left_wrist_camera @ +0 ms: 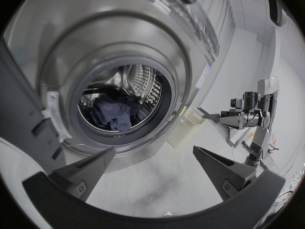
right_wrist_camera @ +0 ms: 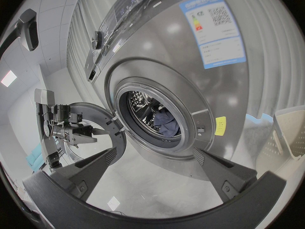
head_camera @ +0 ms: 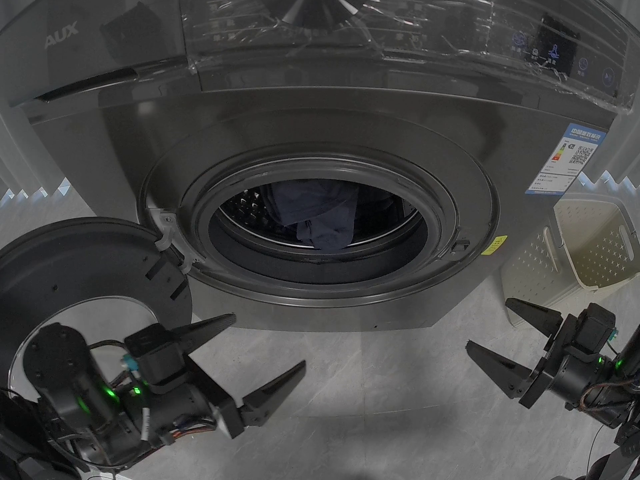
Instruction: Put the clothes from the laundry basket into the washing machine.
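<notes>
Here the front-loading washing machine [head_camera: 320, 121] stands with its round door [head_camera: 80, 268] swung fully open toward the robot's left. Dark blue clothes [head_camera: 319, 213] lie bunched inside the drum [head_camera: 250, 208], resting on its lower part just behind the grey door seal. In the dim drum it is hard to say whether this is one garment or several. The left wrist view shows the same clothes [left_wrist_camera: 112, 115] heaped low against the perforated drum wall, and the right wrist view shows them [right_wrist_camera: 166, 124] behind the door ring.

The cream perforated laundry basket [head_camera: 590, 248] sits on the floor at the machine's right side, just beside its front corner. It is upright, with its open mouth facing up.

The left pincer [head_camera: 268, 340] hangs above the grey floor [head_camera: 373, 381] in front of the open door, its fingers spread wide with nothing between them [left_wrist_camera: 153, 148]. The right pincer [head_camera: 488, 323] hangs near the basket, also spread wide and holding nothing [right_wrist_camera: 154, 149]. Both sit well apart from the drum opening.

A blue-edged label [head_camera: 567, 158] is stuck on the machine's front panel at the right, and a small yellow sticker [head_camera: 494, 245] sits beside the door ring.
</notes>
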